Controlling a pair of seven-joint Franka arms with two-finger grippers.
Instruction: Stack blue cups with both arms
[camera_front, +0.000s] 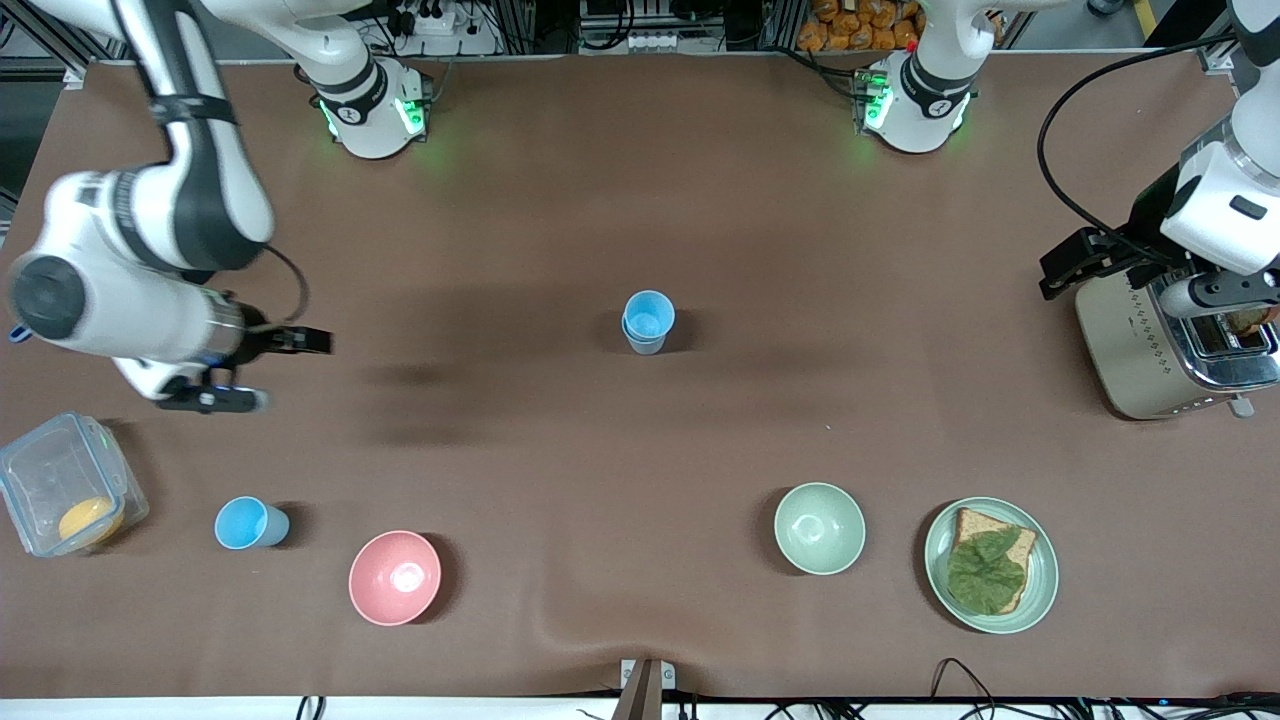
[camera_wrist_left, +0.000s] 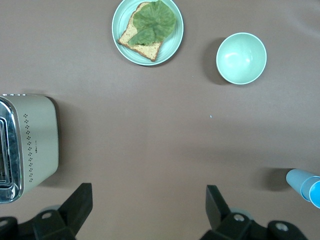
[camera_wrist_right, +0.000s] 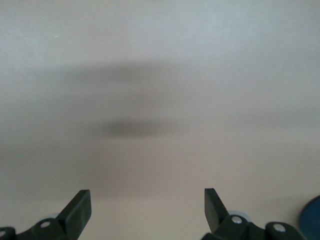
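Two blue cups (camera_front: 648, 320) stand nested in the middle of the table, a bright sky blue one inside a duller grey-blue one; they show at the edge of the left wrist view (camera_wrist_left: 305, 183). A third blue cup (camera_front: 250, 523) stands near the front edge toward the right arm's end. My right gripper (camera_front: 262, 370) is open and empty over bare table, above and apart from that cup; its wrist view (camera_wrist_right: 147, 207) shows only tabletop and a blue edge. My left gripper (camera_front: 1075, 262) is open and empty (camera_wrist_left: 149, 205) over the table beside the toaster.
A toaster (camera_front: 1150, 340) stands at the left arm's end. A plate (camera_front: 1040, 590) with bread and lettuce, a pale green bowl (camera_front: 819, 528) and a pink bowl (camera_front: 394, 577) sit along the front. A clear lidded box (camera_front: 40, 470) sits at the right arm's end.
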